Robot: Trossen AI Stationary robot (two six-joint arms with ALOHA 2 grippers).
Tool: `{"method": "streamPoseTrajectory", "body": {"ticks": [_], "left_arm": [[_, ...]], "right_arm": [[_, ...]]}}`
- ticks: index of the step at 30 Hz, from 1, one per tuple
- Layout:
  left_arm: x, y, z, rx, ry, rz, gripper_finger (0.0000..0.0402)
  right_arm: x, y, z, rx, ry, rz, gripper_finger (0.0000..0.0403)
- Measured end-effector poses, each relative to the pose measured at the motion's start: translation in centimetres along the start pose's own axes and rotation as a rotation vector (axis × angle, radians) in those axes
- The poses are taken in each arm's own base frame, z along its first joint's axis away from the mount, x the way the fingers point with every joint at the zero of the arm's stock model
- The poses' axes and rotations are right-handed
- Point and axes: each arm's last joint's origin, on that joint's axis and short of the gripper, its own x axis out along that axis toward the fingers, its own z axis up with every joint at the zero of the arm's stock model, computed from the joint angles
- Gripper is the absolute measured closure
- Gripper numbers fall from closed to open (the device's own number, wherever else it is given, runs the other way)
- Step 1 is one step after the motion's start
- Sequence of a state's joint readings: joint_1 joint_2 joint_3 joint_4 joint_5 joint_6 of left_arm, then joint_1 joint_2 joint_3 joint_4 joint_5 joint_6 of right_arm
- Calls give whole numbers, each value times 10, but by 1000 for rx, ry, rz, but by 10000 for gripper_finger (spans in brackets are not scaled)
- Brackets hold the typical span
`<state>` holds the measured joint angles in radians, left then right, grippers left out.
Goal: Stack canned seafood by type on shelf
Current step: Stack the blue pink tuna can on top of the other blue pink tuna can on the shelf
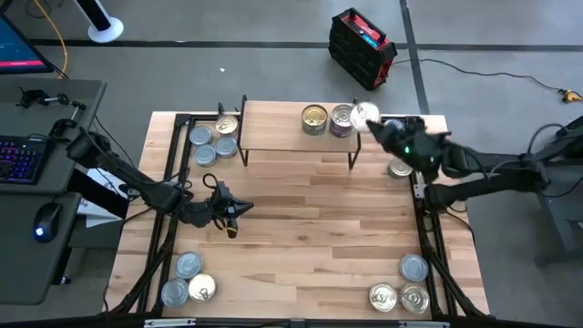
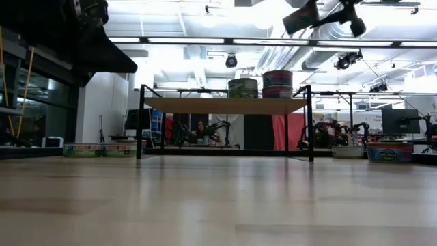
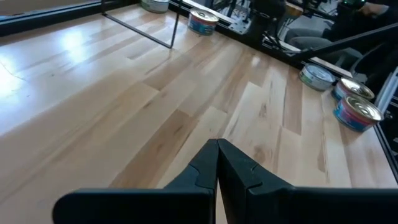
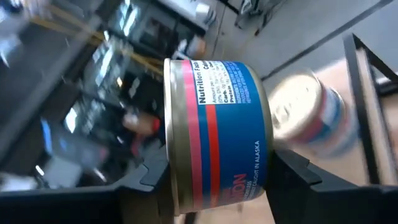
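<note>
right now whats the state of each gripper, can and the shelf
right gripper: shut on blue-and-red can, held roughly upright in the air by the shelf's right end
left gripper: shut, empty, above bare tabletop
shelf: upright, three cans standing on it
other cans: standing on the table

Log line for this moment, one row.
right gripper: shut on blue-red tin, above shelf's right end | left gripper: shut, empty, over table | shelf: three tins
</note>
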<state>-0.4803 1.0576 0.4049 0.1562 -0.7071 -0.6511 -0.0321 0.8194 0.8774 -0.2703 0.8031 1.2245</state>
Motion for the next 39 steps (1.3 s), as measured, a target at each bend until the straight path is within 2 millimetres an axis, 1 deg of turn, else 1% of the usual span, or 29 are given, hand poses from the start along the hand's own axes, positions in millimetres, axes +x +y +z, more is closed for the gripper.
{"method": "streamPoseTrajectory", "body": {"ticks": [3,5,7,10,14,17,22,28,34,36,39], "left_arm": [[1,1,1,-7,-5,7,401],[1,1,2,-14,-11,3,401],[1,0,3,-22,-14,-8,402],[1,-1,3,-36,4,-38,402],[1,-2,2,-49,30,-71,402],[1,-3,2,-49,36,-80,401],[1,-3,1,-49,37,-81,401],[1,-3,1,-48,37,-81,402],[1,-3,1,-49,37,-80,402],[1,-3,1,-49,37,-80,402],[1,-3,1,-49,37,-80,402]], "right_arm": [[18,-2,10,81,-25,-7,238],[33,-7,12,112,-12,-39,225],[49,-12,9,132,15,-77,219],[69,-19,4,159,50,-114,222],[87,-20,1,183,55,-89,226],[92,-23,2,183,39,-104,215],[94,-25,5,205,5,-119,195],[94,-25,5,219,5,-124,192],[95,-26,6,76,-3,-133,191],[96,-27,6,82,-12,-145,191],[97,-29,5,148,-37,-164,190]]}}
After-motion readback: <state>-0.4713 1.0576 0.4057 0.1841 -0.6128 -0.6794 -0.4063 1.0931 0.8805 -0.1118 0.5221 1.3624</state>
